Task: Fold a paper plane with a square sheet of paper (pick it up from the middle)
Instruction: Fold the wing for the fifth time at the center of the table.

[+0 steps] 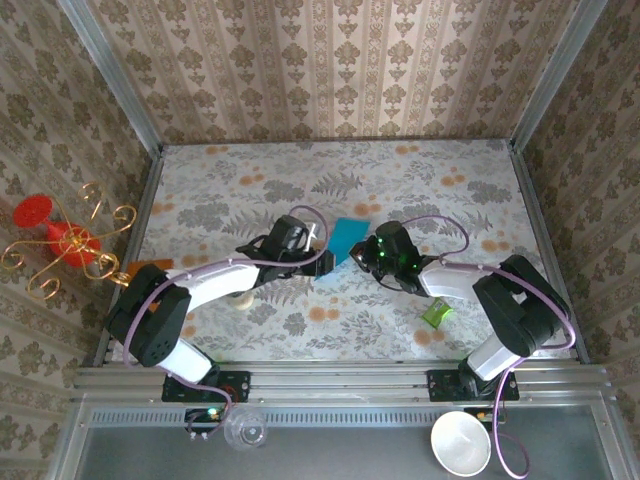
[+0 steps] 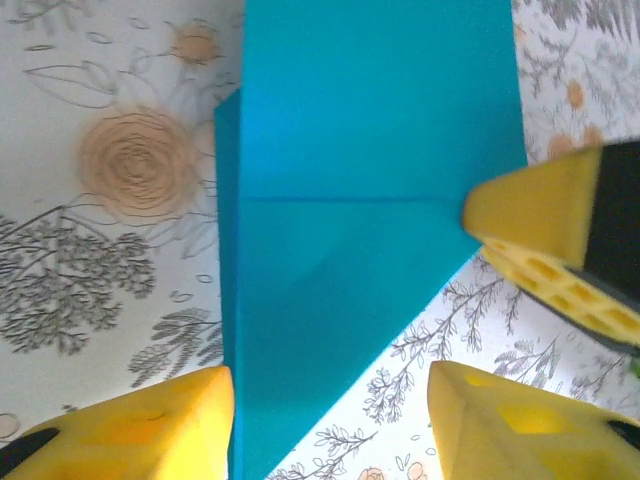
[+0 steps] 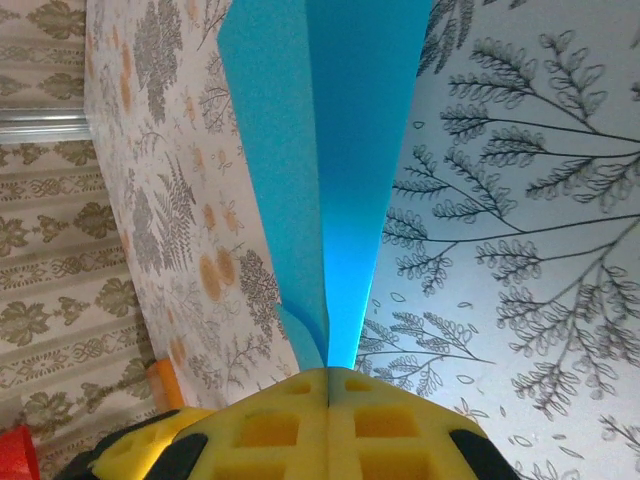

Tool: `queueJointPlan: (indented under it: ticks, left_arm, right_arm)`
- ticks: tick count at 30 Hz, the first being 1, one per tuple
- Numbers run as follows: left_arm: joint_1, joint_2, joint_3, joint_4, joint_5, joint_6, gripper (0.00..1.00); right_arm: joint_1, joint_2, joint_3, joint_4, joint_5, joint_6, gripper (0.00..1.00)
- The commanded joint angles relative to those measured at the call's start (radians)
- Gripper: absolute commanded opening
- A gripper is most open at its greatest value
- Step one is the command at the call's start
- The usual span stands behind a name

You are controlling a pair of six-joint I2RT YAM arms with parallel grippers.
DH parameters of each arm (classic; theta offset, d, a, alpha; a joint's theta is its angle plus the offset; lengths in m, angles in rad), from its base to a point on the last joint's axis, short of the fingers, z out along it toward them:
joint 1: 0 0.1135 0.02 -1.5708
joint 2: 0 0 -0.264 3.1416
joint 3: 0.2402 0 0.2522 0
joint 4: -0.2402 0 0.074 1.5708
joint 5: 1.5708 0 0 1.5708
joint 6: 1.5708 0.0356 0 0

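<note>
Square sheet of paper (image 1: 348, 238) – teal-blue, partly folded, tapering to point – sat near centre of floral table (image 1: 230, 180), between both grippers. Right gripper (image 3: 328, 372) clamped on folded edge, fingers pressed together on it. Left gripper (image 2: 330, 425) had jaws apart, straddling pointed end – one finger (image 2: 150, 430) touching paper's edge. Green wrapper (image 1: 436, 313) lay well apart, near right arm.

No text, label, brand, number or sign is legible on any surface near either gripper.
</note>
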Motion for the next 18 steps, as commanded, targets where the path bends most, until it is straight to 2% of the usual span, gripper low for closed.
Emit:
queueJointPlan:
  ticks: [1,6,11,18]
  left_arm:
    - [-0.031,-0.023,-0.020,0.058,-0.070,0.189,0.61]
    - [-0.080,-0.003,-0.034,0.147,-0.076,0.344,0.69]
    - [-0.130,0.048,0.003,0.142,-0.153,0.499,0.68]
    - [-0.160,0.101,-0.029,0.275,-0.191,0.610,0.63]
  right_arm:
    - [-0.013,-0.035,-0.014,-0.057,-0.009,0.042,0.04]
    - [-0.027,-0.033,-0.003,-0.067,-0.046,0.060,0.03]
    - [-0.035,-0.034,0.004,-0.078,-0.063,0.069,0.03]
    - [-0.055,-0.038,-0.010,-0.059,-0.096,0.099,0.03]
